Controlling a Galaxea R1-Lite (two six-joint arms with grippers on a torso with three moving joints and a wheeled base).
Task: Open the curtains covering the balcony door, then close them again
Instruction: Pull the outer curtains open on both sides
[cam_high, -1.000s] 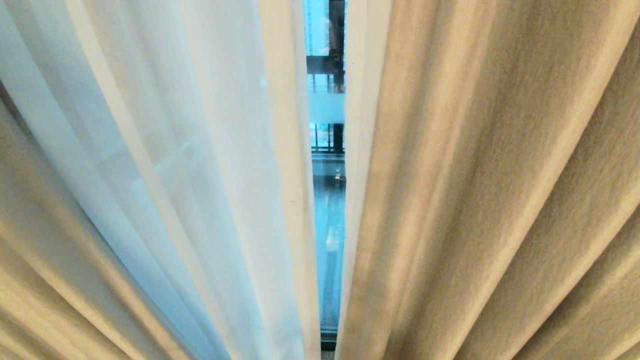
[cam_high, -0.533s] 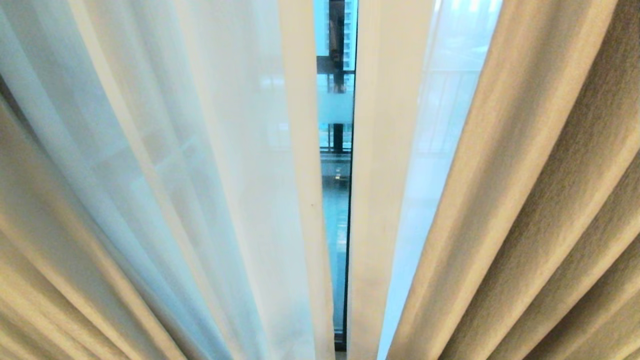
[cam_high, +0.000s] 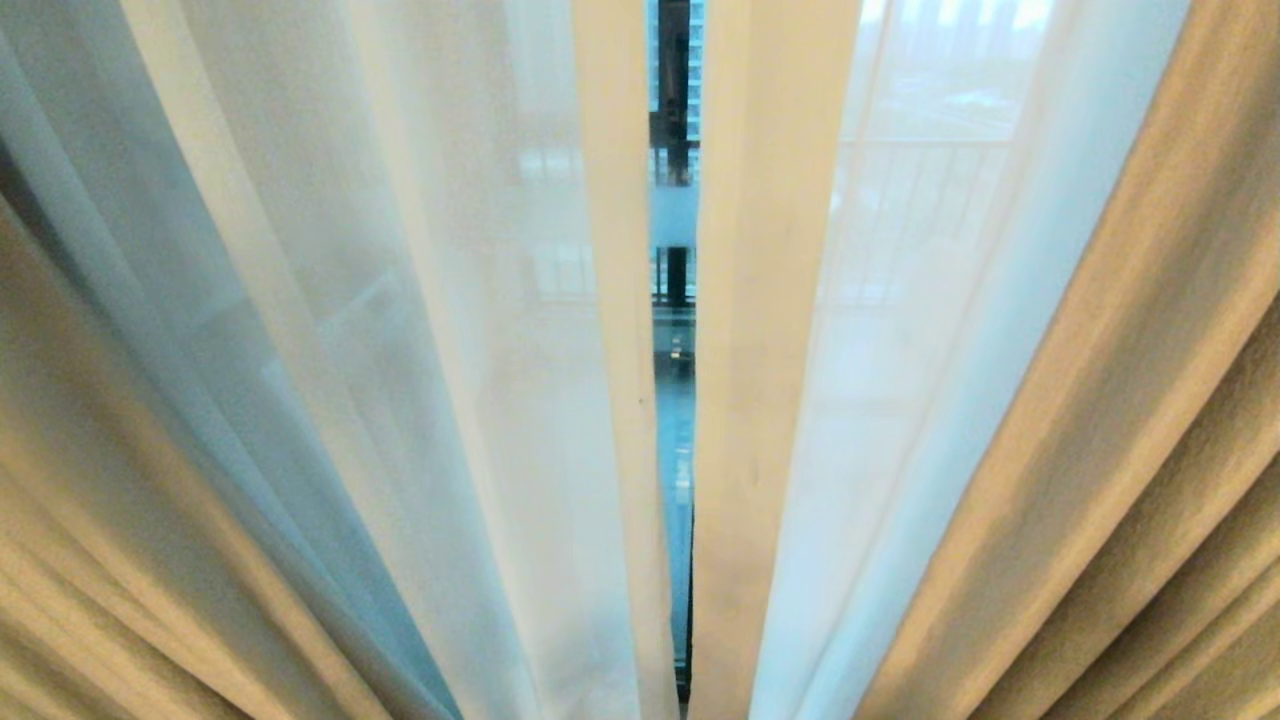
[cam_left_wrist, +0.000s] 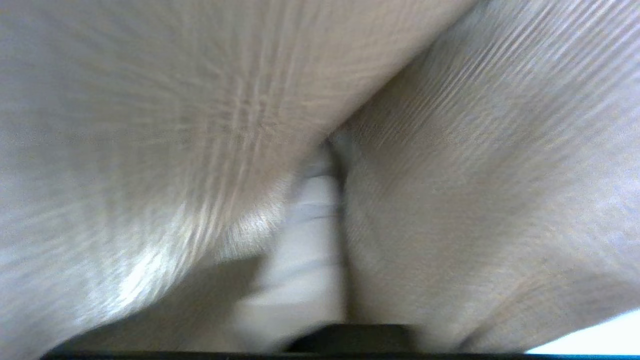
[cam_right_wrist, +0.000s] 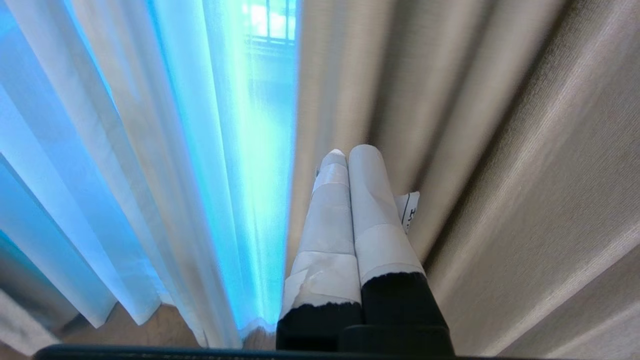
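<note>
Head view: thin white sheers (cam_high: 420, 330) hang before the balcony door (cam_high: 675, 420), beige curtains (cam_high: 1150, 450) beside; my right hand (cam_right_wrist: 350, 155) is closed, my left hand's (cam_left_wrist: 320, 200) grip I cannot tell

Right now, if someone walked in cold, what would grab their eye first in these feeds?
The narrow dark slit at the head view's centre, showing the black-framed glass balcony door between two thin see-through white sheer panels. Pleated cream-beige woven curtains flank it on both sides. In the right wrist view, the right pincer with white-taped fingers shut points at the beige folds.
</note>
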